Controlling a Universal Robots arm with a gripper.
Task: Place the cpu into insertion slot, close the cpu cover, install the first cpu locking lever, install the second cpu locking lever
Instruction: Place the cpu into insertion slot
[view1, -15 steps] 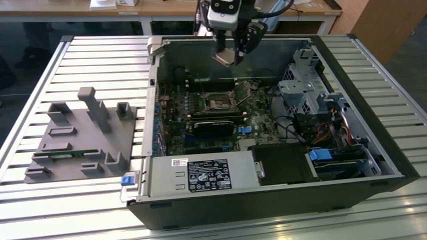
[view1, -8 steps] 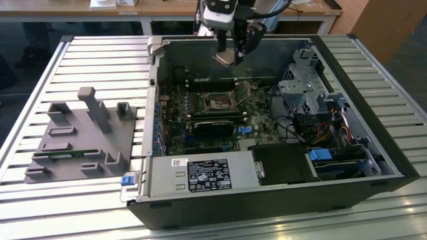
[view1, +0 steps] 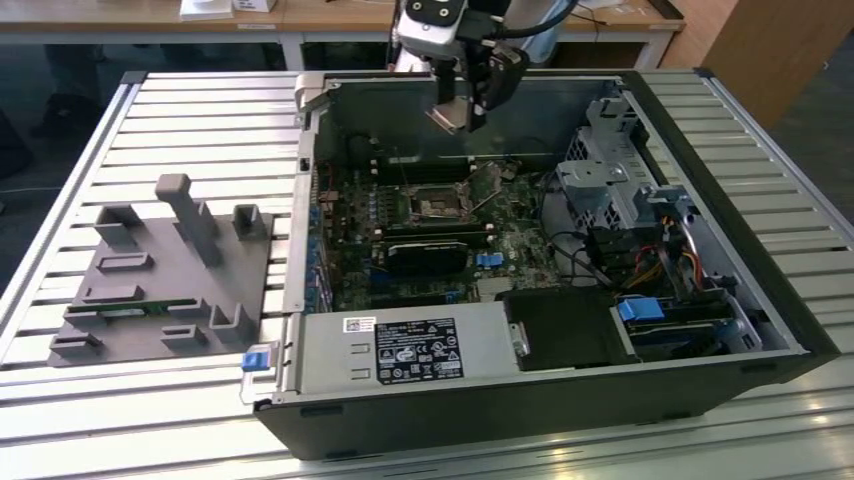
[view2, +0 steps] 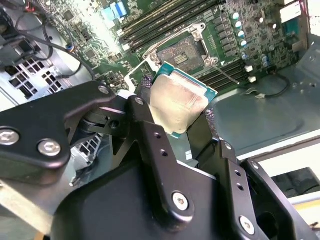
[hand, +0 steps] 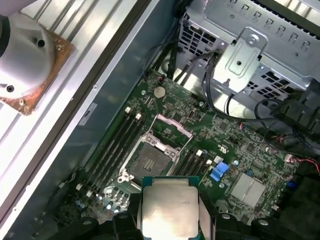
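Observation:
My gripper (view1: 461, 112) hangs above the back of the open computer case, shut on the cpu (view1: 446, 117). In both wrist views the silvery square cpu (view2: 177, 102) (hand: 167, 212) sits clamped by its edges between the black fingers (view2: 145, 107). The insertion slot (view1: 438, 207) (view2: 187, 50) (hand: 150, 162) lies below on the green board, its dark centre bare. The cpu cover (hand: 172, 127) is swung open and stands tilted at one side of the slot. A thin wire locking lever (view2: 227, 75) juts out beside the slot, unlatched.
Long black memory slots (hand: 117, 142) flank the socket. A metal drive cage (view1: 614, 180) and cables (view1: 587, 250) fill the exterior view's right of the case, with a power supply (view1: 400, 350) at its front. A grey fixture block (view1: 160, 270) sits on the slatted table (view1: 174, 120).

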